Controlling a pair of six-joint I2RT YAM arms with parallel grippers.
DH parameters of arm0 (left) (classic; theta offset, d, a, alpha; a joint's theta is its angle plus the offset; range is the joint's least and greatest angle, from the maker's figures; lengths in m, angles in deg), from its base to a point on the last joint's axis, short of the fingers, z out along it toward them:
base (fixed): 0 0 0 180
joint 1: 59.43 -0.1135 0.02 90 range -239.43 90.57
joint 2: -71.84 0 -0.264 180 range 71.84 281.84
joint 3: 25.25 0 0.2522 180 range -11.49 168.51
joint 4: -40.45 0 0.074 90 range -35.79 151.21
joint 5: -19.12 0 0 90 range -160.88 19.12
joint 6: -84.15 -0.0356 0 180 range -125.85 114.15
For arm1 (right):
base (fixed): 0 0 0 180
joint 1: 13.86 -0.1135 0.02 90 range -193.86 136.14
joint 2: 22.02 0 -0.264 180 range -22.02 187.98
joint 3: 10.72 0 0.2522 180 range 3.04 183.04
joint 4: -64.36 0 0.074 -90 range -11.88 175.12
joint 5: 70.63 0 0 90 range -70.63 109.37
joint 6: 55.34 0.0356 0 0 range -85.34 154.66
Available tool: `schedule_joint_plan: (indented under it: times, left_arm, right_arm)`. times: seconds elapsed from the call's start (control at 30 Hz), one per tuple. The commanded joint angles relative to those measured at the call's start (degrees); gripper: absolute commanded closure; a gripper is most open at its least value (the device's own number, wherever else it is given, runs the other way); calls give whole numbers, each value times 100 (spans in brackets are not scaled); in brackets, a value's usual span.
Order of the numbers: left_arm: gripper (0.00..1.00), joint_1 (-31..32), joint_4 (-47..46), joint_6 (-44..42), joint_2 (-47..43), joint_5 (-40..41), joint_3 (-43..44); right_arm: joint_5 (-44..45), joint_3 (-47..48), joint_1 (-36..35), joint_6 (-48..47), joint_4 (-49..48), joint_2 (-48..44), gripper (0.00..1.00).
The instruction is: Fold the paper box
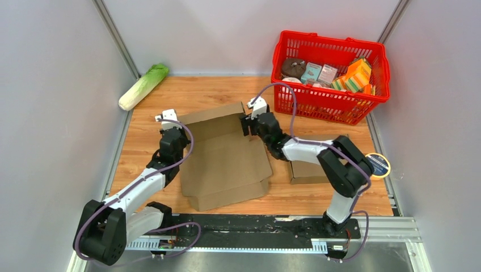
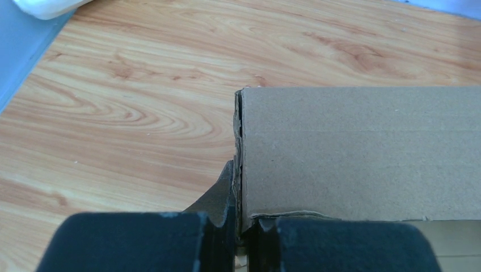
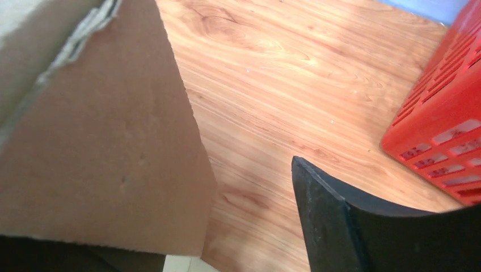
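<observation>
A brown cardboard box [image 1: 227, 161] lies mostly flat on the wooden table, its far panel raised a little. My left gripper [image 1: 167, 122] is at the far left corner of it. In the left wrist view the left gripper [image 2: 241, 226] is shut on the upright cardboard edge [image 2: 351, 153]. My right gripper [image 1: 249, 122] is at the far right corner of the raised panel. In the right wrist view the right gripper [image 3: 238, 238] stands open: a cardboard flap [image 3: 108, 164] covers its left finger, and the right finger [image 3: 329, 226] stands apart over bare wood.
A red basket [image 1: 332, 76] with several packets stands at the back right, close to my right gripper; its wall [image 3: 448, 124] shows in the right wrist view. A cabbage [image 1: 143, 86] lies at the back left. A small cardboard box [image 1: 309, 171] and a round disc [image 1: 379, 165] lie by the right arm.
</observation>
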State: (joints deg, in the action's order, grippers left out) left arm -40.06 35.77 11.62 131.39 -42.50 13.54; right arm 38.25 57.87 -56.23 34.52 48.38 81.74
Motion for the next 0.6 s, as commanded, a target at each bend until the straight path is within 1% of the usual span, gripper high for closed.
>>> schedule_joint_plan:
  times: [0.0,0.03,0.1,0.17,0.3,0.33,0.37,0.43,0.47,0.5,0.53,0.57]
  left_arm:
    - [100,5,-204,-235,-101,62,124]
    - [100,13,-204,-262,-119,80,116]
    - [100,5,-196,-306,-110,115,124]
    - [100,13,-169,-306,-101,115,142]
    - [100,13,6,-192,-84,167,212]
    - [100,14,76,-70,-75,255,247]
    - [100,5,164,-25,-49,290,291]
    - [100,14,401,184,39,474,422]
    - [100,5,559,291,74,562,493]
    - [100,5,935,396,161,633,685]
    - [100,5,1147,597,206,738,800]
    - [100,5,1306,660,267,756,975]
  right_arm:
    - [-1798,-419,369,331,197,-840,21]
    - [-2087,-481,413,339,188,-901,18]
    - [-2335,-517,475,296,283,-998,17]
    - [-2406,-561,475,304,267,-1051,16]
    - [-1994,-570,405,383,91,-981,17]
    - [-1688,-439,370,409,108,-938,20]
    - [-1642,-377,326,418,204,-876,21]
    - [-1370,-315,300,567,275,-875,21]
    - [-1177,-184,317,716,684,-919,19]
    - [-758,-35,343,1274,1132,-998,18]
    - [-745,97,430,1558,1659,-1251,15]
    - [-893,203,449,1770,2560,-1401,14]
